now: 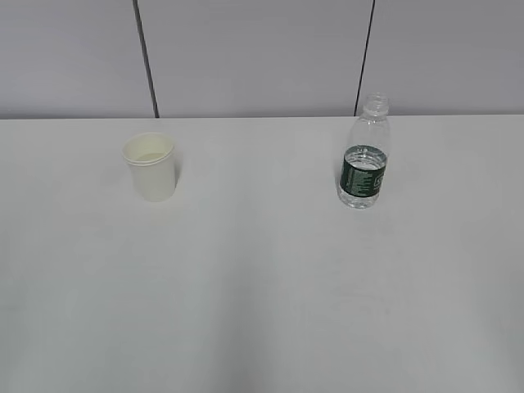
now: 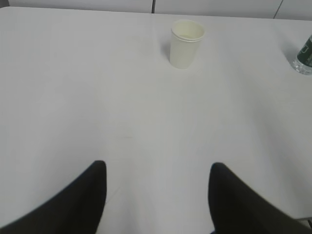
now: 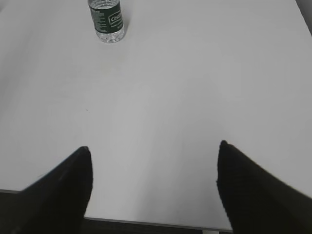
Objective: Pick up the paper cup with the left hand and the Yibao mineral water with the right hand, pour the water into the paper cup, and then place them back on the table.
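Note:
The cream-white paper cup (image 1: pixel 151 166) stands upright on the white table (image 1: pixel 262 286) at the left; it also shows far ahead in the left wrist view (image 2: pixel 185 43). The clear Yibao water bottle (image 1: pixel 363 154) with a dark green label and no cap stands upright at the right, and shows at the top of the right wrist view (image 3: pixel 107 20) and the right edge of the left wrist view (image 2: pixel 304 54). My left gripper (image 2: pixel 158 168) is open and empty, well short of the cup. My right gripper (image 3: pixel 153 148) is open and empty above the table's near edge. Neither arm shows in the exterior view.
A grey panelled wall (image 1: pixel 262 57) with dark seams runs behind the table's far edge. The table's near edge (image 3: pixel 146 222) shows under my right gripper. Bare tabletop lies between the cup and the bottle.

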`<action>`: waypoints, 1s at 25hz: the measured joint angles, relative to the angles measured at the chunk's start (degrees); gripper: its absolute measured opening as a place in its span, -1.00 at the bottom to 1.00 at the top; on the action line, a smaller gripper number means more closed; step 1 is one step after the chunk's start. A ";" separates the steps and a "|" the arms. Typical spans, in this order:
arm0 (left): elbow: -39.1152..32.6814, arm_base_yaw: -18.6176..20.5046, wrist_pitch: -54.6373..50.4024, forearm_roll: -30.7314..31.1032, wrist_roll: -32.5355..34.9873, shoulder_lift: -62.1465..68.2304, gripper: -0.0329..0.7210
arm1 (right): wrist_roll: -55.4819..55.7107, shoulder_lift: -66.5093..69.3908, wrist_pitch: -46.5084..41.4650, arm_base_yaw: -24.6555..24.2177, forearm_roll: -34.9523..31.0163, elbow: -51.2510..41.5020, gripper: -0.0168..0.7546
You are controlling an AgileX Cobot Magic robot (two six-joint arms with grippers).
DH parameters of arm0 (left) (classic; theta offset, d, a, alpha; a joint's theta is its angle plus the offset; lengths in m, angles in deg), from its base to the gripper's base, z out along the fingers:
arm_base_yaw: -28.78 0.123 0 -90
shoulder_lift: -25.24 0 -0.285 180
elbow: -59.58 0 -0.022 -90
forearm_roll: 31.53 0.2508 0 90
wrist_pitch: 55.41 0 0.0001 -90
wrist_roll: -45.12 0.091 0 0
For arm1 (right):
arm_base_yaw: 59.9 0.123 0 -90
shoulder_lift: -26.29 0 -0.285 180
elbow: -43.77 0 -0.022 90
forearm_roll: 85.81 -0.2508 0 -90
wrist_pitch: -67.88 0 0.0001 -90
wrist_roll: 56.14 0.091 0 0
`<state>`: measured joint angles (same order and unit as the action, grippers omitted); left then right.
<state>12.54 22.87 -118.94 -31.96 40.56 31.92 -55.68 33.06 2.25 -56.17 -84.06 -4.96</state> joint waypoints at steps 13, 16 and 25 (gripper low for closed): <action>0.00 0.00 0.00 -0.05 0.00 0.00 0.78 | 0.00 0.00 0.00 0.00 -4.00 0.00 0.65; 0.00 0.00 0.00 -0.05 0.00 0.00 0.83 | 0.00 0.00 0.00 0.00 -4.00 0.00 0.72; 0.00 0.00 0.00 -0.05 0.00 0.00 0.54 | 0.00 0.00 0.00 0.00 -2.49 0.00 0.61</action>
<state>12.54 22.87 -118.94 -32.01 40.56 31.92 -55.68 33.06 2.25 -56.17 -86.55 -4.96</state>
